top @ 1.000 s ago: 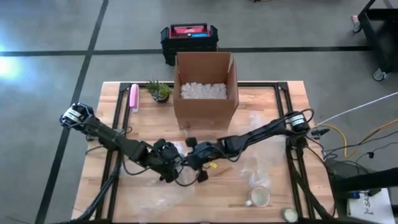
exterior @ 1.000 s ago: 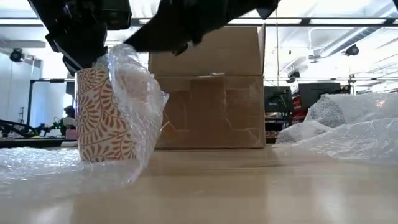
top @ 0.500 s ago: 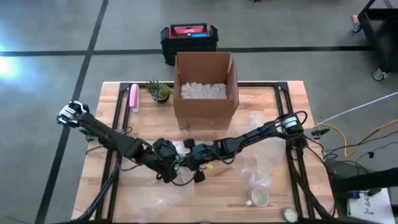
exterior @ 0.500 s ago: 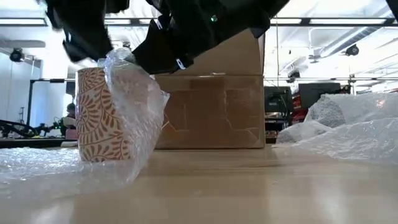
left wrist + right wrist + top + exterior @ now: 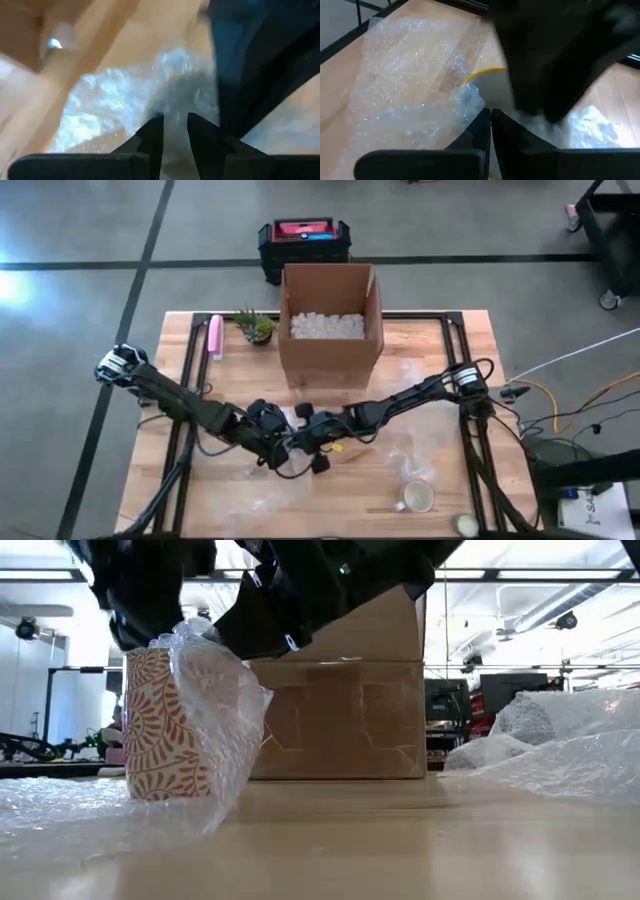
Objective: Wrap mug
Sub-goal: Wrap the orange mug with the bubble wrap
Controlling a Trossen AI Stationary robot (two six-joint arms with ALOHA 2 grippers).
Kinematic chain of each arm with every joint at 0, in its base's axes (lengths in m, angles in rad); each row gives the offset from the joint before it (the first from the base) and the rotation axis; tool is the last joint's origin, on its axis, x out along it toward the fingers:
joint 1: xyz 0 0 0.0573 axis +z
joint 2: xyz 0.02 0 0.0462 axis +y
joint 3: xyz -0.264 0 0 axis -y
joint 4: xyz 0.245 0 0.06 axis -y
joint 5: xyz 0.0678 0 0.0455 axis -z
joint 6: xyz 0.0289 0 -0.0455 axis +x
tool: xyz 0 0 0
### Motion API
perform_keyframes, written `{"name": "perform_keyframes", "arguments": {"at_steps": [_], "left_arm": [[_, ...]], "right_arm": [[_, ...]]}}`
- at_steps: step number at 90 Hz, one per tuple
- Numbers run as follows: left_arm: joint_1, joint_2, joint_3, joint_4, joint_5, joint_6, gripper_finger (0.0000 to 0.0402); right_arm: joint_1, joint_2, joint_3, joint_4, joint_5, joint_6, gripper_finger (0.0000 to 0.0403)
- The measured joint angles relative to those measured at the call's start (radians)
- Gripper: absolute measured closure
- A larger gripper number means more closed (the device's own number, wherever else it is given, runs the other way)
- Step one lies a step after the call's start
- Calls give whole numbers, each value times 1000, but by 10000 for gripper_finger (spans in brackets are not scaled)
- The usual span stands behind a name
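I have both arms reaching in toward the middle of the table (image 5: pixel 440 345), a little toward its front edge, where they meet over the mug (image 5: pixel 165 725). The mug (cream with an orange leaf pattern) stands upright on the wood in the low view, with bubble wrap (image 5: pixel 215 710) draped over its top and down one side, and more of the sheet spread flat on the table around it.

My left claw (image 5: pixel 173 131) sits just above the wrapped mug; its fingers (image 5: pixel 152 132) are narrow, only a slim gap between them, and wrap shows in that gap, though I cannot tell whether they actually pinch it. My right claw (image 5: pixel 491 122) is pressed closed on a fold of the bubble wrap right beside the mug's rim, whose yellow inner edge shows in that wrist view. From above, the two claws are nearly touching each other.

Behind them, toward the back edge, stands an open cardboard box (image 5: pixel 330 330) holding white packing filler. A small potted plant (image 5: pixel 256 326) and a pink object (image 5: pixel 215 336) lie near the back-left corner. A second, pale mug (image 5: pixel 416 497) rests near the front-right corner, with loose bubble wrap beside it.
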State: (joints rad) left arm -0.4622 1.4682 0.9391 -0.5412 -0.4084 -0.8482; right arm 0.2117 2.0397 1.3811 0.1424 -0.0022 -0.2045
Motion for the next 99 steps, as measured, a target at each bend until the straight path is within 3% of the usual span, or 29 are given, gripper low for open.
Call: {"name": "perform_keyframes", "arguments": {"at_steps": [20,29,63,88,99], "left_arm": [[0,44,-7,19,35,1,327],[0,33,-9,29,36,3,327],[0,-1,0,21,56,12,327],[-13,-81,116,-99,84,26,327],[-43,-80,182,-216,160,-19,327]], "right_arm": [[15,-78,17,-67,8,-46,401],[11,-89,19,-53,58,-43,401],[4,17,19,-43,83,-42,401],[4,6,18,-52,79,-41,401],[4,6,18,-56,80,-39,401]]}}
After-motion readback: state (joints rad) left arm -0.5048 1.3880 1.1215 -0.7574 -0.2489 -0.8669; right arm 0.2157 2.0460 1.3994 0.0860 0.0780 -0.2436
